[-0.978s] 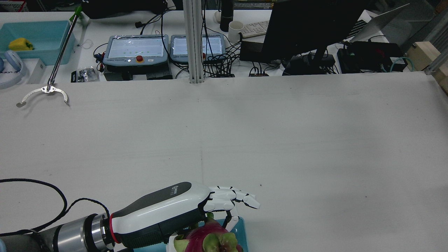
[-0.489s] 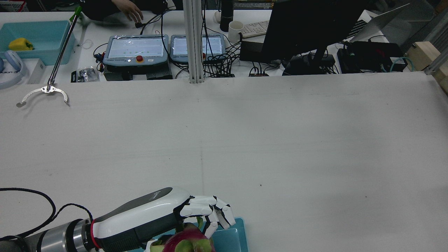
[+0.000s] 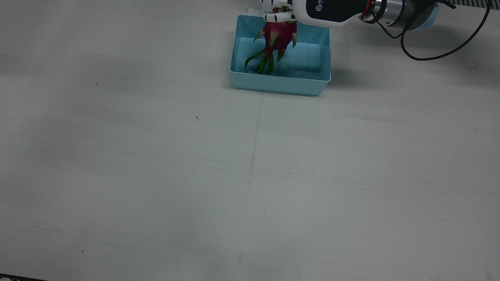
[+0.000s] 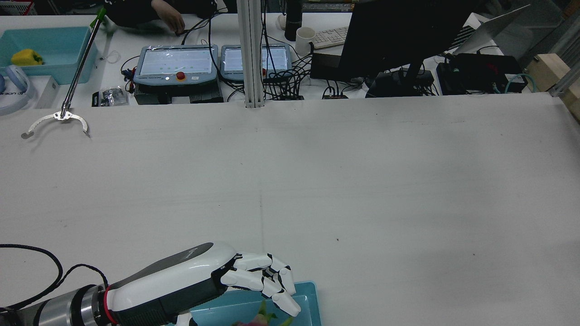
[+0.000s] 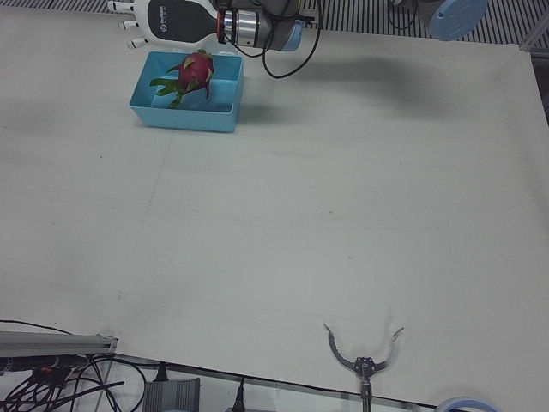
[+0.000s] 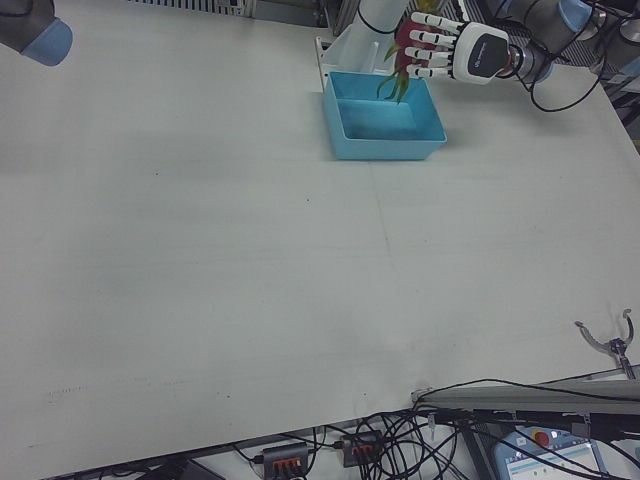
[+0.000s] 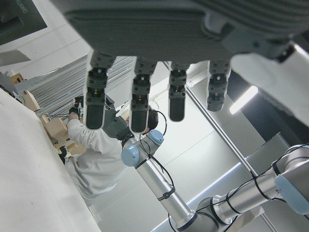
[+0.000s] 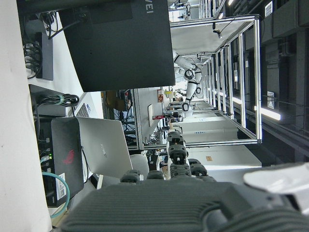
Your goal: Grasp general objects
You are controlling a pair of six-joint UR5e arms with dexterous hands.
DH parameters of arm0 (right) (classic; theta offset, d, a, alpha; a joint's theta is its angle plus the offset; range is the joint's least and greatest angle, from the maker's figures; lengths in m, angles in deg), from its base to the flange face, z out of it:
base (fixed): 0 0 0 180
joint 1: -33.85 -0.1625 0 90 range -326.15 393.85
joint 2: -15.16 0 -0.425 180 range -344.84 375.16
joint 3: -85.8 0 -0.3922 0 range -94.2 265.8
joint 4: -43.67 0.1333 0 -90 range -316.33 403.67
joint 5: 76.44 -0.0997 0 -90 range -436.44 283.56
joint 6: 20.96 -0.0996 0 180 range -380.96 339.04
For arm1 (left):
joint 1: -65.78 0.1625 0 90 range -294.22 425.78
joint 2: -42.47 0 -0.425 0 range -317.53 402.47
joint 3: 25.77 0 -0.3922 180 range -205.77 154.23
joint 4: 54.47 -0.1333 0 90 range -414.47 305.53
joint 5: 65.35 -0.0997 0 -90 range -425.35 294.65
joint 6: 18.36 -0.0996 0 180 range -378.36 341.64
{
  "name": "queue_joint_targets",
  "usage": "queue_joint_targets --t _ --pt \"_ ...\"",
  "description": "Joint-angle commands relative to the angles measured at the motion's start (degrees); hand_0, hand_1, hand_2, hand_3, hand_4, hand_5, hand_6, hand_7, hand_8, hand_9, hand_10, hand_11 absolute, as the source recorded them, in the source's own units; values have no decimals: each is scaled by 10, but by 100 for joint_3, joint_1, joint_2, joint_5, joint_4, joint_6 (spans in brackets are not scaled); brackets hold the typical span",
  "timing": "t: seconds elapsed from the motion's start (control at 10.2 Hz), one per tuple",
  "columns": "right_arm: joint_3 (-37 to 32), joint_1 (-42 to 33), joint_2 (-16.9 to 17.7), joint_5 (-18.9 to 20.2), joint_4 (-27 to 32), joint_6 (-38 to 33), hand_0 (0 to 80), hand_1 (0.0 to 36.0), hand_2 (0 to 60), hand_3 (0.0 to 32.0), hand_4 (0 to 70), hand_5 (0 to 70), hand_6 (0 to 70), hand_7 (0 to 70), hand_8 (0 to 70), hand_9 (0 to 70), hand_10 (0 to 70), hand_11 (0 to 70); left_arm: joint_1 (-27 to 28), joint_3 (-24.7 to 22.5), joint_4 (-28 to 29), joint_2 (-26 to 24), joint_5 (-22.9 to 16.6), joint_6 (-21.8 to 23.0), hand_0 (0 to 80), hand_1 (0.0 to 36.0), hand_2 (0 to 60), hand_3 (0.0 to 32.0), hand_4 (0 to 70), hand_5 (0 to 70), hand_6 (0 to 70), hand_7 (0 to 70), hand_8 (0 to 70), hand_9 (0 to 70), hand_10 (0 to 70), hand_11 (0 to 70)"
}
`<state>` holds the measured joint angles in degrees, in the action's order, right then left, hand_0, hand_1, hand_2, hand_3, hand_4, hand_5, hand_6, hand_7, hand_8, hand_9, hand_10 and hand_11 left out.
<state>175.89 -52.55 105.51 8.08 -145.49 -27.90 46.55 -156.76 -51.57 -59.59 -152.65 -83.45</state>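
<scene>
A pink dragon fruit (image 3: 276, 33) with green leaves is in the air above the light blue bin (image 3: 279, 88) at the robot's edge of the table. It also shows in the left-front view (image 5: 197, 69). My left hand (image 4: 204, 280) hovers just above it, fingers spread and holding nothing; the left hand view shows empty fingers (image 7: 140, 96). In the rear view only the fruit's tip (image 4: 260, 320) shows under the fingers, over the bin (image 4: 304, 294). My right hand (image 8: 176, 193) appears only in its own view, empty with fingers apart, away from the bin.
A reacher claw (image 4: 56, 118) lies at the table's far left edge. Two teach pendants (image 4: 176, 63), a monitor (image 4: 398, 36) and cables stand beyond the table. A second blue bin (image 4: 68, 59) holds a yellow pepper. A person's hand (image 4: 168, 14) is on the desk behind.
My left hand moved a little to the left and opened its fingers. The dragon fruit left the hand and is dropping toward the bin, almost out of the rear view.
</scene>
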Motion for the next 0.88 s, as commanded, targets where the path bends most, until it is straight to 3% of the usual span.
queue_joint_targets --t 0.0,0.1,0.2,0.29,0.39,0.49,0.59,0.78 --pt "0 0 0 3 2 0 0 0 0 0 0 0 0 0 0 0 0 0 -10 90 0 107 11 5 417 0 0 212 169 169 149 409 304 292 234 335" --pt "0 0 0 3 2 0 0 0 0 0 0 0 0 0 0 0 0 0 -54 335 -26 151 11 58 407 0 0 156 190 187 154 409 308 296 236 336" --pt "0 0 0 -6 2 0 0 0 0 0 0 0 0 0 0 0 0 0 -324 694 -235 126 89 267 396 0 0 74 225 215 164 410 314 302 238 337" --pt "0 0 0 -6 -7 0 0 0 0 0 0 0 0 0 0 0 0 0 -866 1185 -307 82 134 800 384 0 0 0 303 290 211 437 351 346 251 354" --pt "0 0 0 3 2 0 0 0 0 0 0 0 0 0 0 0 0 0 -1411 1607 -299 73 117 1362 394 0 0 0 361 312 256 454 380 379 259 364" --pt "0 0 0 -6 -7 0 0 0 0 0 0 0 0 0 0 0 0 0 -1895 1925 -299 3 108 1716 361 0 0 0 376 307 254 408 347 323 234 327" --pt "0 0 0 -6 2 0 0 0 0 0 0 0 0 0 0 0 0 0 -2361 2102 -299 -33 99 1893 329 0 0 0 363 300 237 370 320 284 214 297" --pt "0 0 0 3 -7 0 0 0 0 0 0 0 0 0 0 0 0 0 -2908 2462 -395 -103 125 2175 337 0 0 0 393 339 267 377 328 287 198 273"
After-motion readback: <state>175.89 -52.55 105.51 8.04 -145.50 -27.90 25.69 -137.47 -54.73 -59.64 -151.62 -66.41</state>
